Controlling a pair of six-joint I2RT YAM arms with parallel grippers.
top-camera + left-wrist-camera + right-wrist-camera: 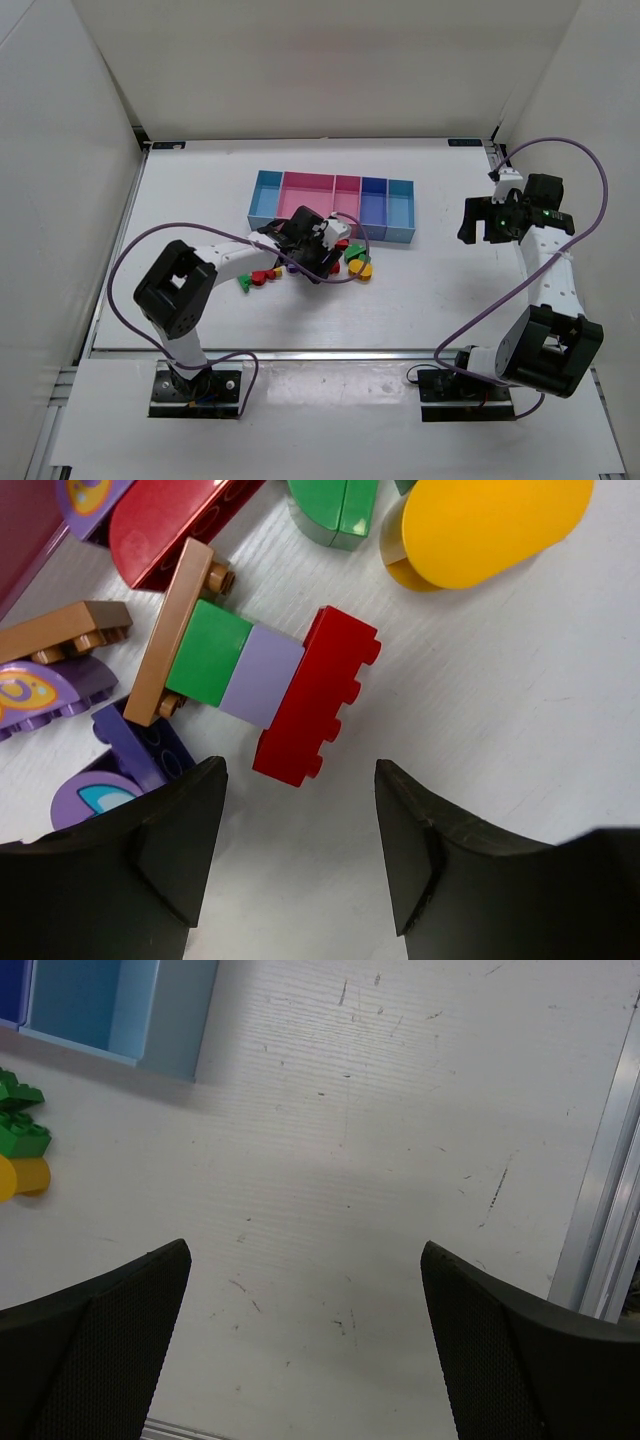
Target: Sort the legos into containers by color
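**Fingers (180,860) apart on both arms, nothing held**

Two matte black, wedge-shaped fingers of the left gripper (316,246) stand partly apart. The studded end of a red brick (318,695) lies just ahead of the gap and touches neither finger. The right gripper (490,222) holds its two finely textured black fingers wide apart over the bare white table (350,1160), gripping nothing.

The containers (330,200) form one joined row of five open-top rectangular bins of smooth plastic. From the left they are one light blue, two pink, one dark blue and one lighter blue.

The legos (355,266) lie on the table just in front of that row, clustered under and around the left gripper. They are glossy moulded plastic, and some have round studs.

The left wrist view shows these pieces:
- One joined stack of four: a tan plate (172,630), a green block (208,652), a lilac block (262,673) and the red brick.
- One yellow rounded piece (480,525).
- One green rounded piece (335,510).
- One dark red rounded piece (165,525).
- One brown studded brick (60,630).
- Four purple pieces at the left edge, among them a dark purple brick (145,745) and an arched one with a printed face (35,695).

The right wrist view catches two green pieces and one yellow piece at its left edge, near a light blue bin corner.
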